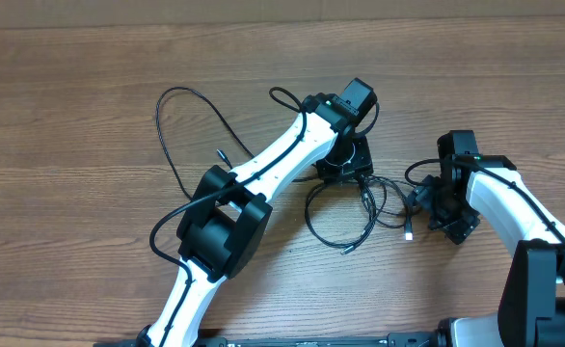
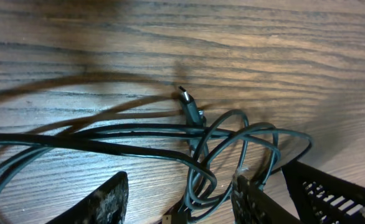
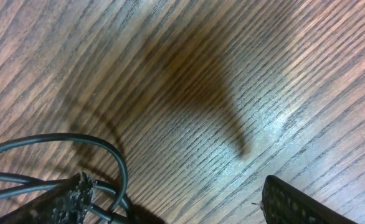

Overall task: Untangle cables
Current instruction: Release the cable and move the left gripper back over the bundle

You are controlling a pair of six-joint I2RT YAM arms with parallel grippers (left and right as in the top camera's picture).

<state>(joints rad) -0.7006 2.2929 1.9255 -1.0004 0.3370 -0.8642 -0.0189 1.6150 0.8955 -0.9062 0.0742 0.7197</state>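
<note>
The cables lie as a tangle of thin black loops on the wooden table, between the two grippers. One silver-tipped plug lies at the tangle's right side. My left gripper is open and low over the tangle's upper left. In the left wrist view its fingers straddle a bundle of crossed cables, with a plug lying just beyond. My right gripper is open at the tangle's right edge. In the right wrist view its fingers have bare wood between them, and a cable loop lies by the left finger.
Another thin black cord makes a large loop at the upper left and runs under the left arm. The right arm comes in from the lower right. The wooden table fills the view.
</note>
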